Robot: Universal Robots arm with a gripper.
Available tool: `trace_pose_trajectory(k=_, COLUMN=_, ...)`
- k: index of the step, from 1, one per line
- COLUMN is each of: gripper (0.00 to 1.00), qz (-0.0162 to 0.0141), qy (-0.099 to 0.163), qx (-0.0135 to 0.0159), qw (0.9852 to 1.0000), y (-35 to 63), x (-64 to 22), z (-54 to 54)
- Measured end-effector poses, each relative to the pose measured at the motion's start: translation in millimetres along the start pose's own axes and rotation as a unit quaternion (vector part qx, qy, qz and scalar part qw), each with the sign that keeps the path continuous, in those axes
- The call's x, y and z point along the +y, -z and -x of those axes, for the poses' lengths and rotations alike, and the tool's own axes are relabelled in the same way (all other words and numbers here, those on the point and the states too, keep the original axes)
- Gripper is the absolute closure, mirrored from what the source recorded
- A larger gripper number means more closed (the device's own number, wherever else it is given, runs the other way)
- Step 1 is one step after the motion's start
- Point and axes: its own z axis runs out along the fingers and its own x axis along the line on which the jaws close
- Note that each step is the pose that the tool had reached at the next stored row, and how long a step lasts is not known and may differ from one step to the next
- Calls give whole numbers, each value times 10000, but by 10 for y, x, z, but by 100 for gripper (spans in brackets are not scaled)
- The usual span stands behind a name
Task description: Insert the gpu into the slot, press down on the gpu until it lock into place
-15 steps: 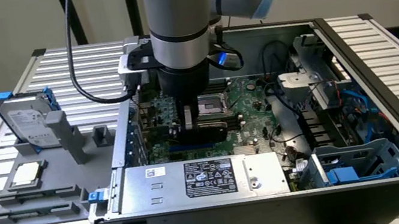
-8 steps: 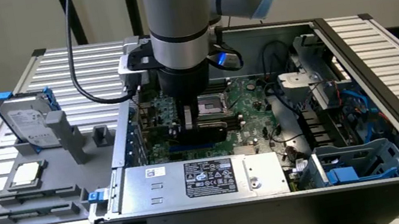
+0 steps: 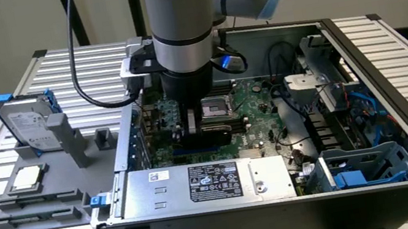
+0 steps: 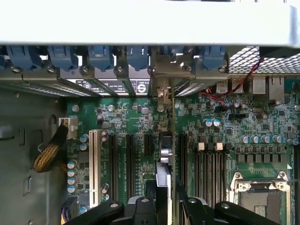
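Observation:
My gripper point(image 3: 199, 129) reaches straight down into the open computer case point(image 3: 287, 212) over the motherboard. It is shut on the gpu point(image 4: 163, 161), which the wrist view shows edge-on between the two black fingers point(image 4: 140, 208). The card's silver bracket point(image 4: 161, 91) lines up with a rear opening of the case. In the exterior view the gpu point(image 3: 216, 126) is a dark block at the fingertips, just above the blue slot point(image 3: 198, 151). The card hides the slot in the wrist view, so I cannot tell how deep the card sits.
A silver power supply box point(image 3: 207, 182) lies along the case's near wall. The CPU socket point(image 4: 258, 197) and black memory slots point(image 4: 208, 164) sit beside the card, and a white slot point(image 4: 93, 164) on its other side. A hard drive point(image 3: 27, 125) stands outside the case.

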Motion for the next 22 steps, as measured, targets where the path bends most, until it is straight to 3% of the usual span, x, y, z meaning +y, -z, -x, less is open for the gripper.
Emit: trace_pose_trajectory(k=22, gripper=74, qz=2, qy=46, qx=2, qw=10000, y=-105, x=0, z=-5)
